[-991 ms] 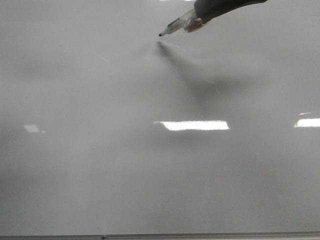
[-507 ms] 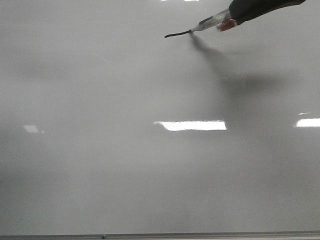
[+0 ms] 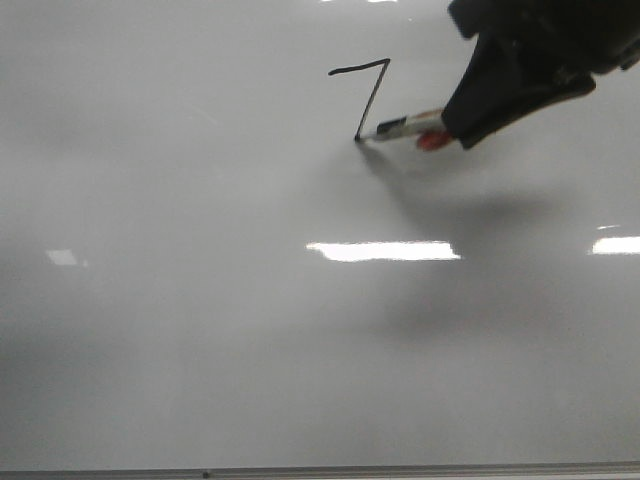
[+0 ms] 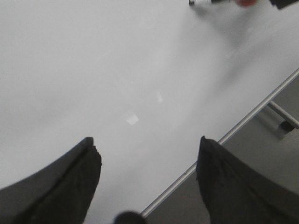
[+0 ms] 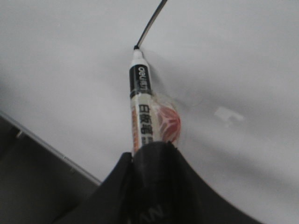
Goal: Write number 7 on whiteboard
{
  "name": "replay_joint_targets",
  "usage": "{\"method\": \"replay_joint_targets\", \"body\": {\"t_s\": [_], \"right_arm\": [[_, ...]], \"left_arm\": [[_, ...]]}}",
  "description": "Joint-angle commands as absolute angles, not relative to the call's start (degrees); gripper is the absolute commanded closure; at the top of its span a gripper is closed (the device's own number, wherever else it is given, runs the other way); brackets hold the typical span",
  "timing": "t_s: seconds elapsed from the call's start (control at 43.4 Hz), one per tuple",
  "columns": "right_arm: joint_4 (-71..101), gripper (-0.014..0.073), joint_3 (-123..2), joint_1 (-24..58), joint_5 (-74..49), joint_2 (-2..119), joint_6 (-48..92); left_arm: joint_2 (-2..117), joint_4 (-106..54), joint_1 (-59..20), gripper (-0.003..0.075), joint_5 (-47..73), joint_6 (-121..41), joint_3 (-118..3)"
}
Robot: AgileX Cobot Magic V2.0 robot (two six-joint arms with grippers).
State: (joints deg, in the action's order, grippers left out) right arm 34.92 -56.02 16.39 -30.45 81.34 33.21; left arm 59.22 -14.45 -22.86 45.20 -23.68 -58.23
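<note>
The whiteboard (image 3: 200,330) fills the front view, glossy pale grey. A black number 7 (image 3: 371,95) is drawn on it at upper centre: short wavy top bar, long slanted stem. My right gripper (image 3: 462,118) is shut on a white marker (image 3: 405,126) with a red part, its tip touching the bottom of the stem. In the right wrist view the marker (image 5: 140,107) sticks out of my gripper (image 5: 152,149), tip at the stroke's end (image 5: 150,23). My left gripper (image 4: 147,149) is open and empty over the whiteboard's edge (image 4: 224,140).
Bright light reflections (image 3: 383,251) lie on the board. The board's grey metal frame (image 3: 320,471) runs along the near edge. Beyond the frame in the left wrist view is grey floor with a caster leg (image 4: 285,119).
My right gripper moved down and left with the marker, drawing the slanted stem below the top bar. One second ago the board bore only a short stroke.
</note>
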Motion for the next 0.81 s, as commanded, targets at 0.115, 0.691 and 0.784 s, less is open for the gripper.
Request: {"method": "replay_joint_targets", "body": {"t_s": [0.115,0.691,0.784], "right_arm": [[34.6,0.0710,-56.8,18.9,-27.0,76.9,33.5],[35.4,0.0710,-55.0,23.6,-56.5,56.6,58.8],[37.1,0.0710,-55.0,23.6,-56.7,56.4,59.6]], "left_arm": [[58.3,-15.7,-22.6,0.0283,40.7,-23.2,-59.7],[58.4,-30.7,-39.3,0.0283,43.5,-51.7,-59.7],[58.5,-30.7,-43.1,0.0283,41.4,-51.7,-59.7]]}}
